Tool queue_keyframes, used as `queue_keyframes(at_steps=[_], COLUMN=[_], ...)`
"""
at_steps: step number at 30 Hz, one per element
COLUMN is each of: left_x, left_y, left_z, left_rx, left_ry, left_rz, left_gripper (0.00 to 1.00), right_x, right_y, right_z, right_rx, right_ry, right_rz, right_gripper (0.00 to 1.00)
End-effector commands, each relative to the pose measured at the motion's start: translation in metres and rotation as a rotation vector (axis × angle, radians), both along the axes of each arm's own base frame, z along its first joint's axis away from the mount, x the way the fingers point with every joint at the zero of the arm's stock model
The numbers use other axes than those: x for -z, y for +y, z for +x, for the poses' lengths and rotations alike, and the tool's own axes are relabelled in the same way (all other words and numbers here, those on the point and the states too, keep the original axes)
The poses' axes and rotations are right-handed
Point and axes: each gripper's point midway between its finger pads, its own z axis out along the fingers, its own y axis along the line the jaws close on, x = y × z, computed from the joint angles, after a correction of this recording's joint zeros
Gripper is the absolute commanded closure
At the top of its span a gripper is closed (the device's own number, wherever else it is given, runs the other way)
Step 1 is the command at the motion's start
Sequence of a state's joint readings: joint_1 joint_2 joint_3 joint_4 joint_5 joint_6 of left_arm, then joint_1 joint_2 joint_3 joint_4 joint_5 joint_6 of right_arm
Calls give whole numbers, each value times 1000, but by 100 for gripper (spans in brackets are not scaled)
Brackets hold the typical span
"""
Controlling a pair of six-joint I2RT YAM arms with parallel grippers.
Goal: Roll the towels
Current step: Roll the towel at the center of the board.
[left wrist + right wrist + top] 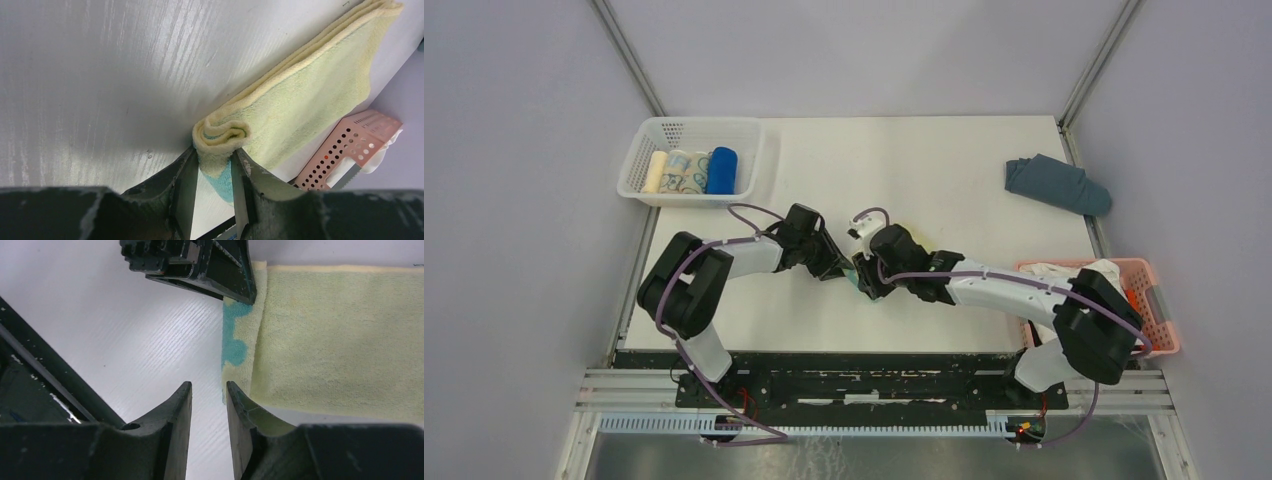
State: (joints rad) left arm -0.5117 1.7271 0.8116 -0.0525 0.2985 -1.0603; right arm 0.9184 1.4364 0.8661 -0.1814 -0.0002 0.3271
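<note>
The job looks roughly half done. The blue towel [721,170] already lies rolled in the white basket [699,122] at about 10 o'clock on the tabletop [924,160], the rightmost of four rolls there, beside two patterned rolls [686,172] and a cream roll [656,172]. The pale yellow towel [310,95] lies folded flat near the middle of the tabletop, between the two arms. Only its near end is curled over into a first small turn, with a teal patch showing on the underside. The left gripper [215,156] has its jaws clamped on that curled end. The right gripper [209,390] hovers at the same edge toward 6 o'clock, its jaws apart with bare tabletop showing between them, the towel's corner just beside one finger and nothing held. Nearly the whole length of this towel remains to be rolled, and by my reading it would then go to the basket. Counted: two task towels, one rolled and one barely begun; four rolls in the white basket; one slate grey-blue cloth [1059,185] lying crumpled at 2 o'clock; one pink basket [1159,310] at 4 o'clock with one white cloth [1064,272] spilling from it; two baskets in all.
</note>
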Motion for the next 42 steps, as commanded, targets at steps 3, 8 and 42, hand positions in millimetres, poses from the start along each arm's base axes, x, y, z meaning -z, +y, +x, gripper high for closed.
queue_keyframes(at_steps=[3, 8, 42], left_x=[53, 52, 51], left_y=[48, 48, 72], left_z=[-36, -35, -54], left_rx=[19, 24, -56], left_ry=[107, 100, 163], left_rz=[281, 286, 251], left_gripper=[61, 61, 62], right_x=[11, 38, 108], right_y=[12, 0, -26], right_z=[21, 18, -20], right_rx=[12, 28, -76], right_ry=[-80, -59, 30], right_rz=[-83, -173, -621], right_gripper=[62, 62, 64])
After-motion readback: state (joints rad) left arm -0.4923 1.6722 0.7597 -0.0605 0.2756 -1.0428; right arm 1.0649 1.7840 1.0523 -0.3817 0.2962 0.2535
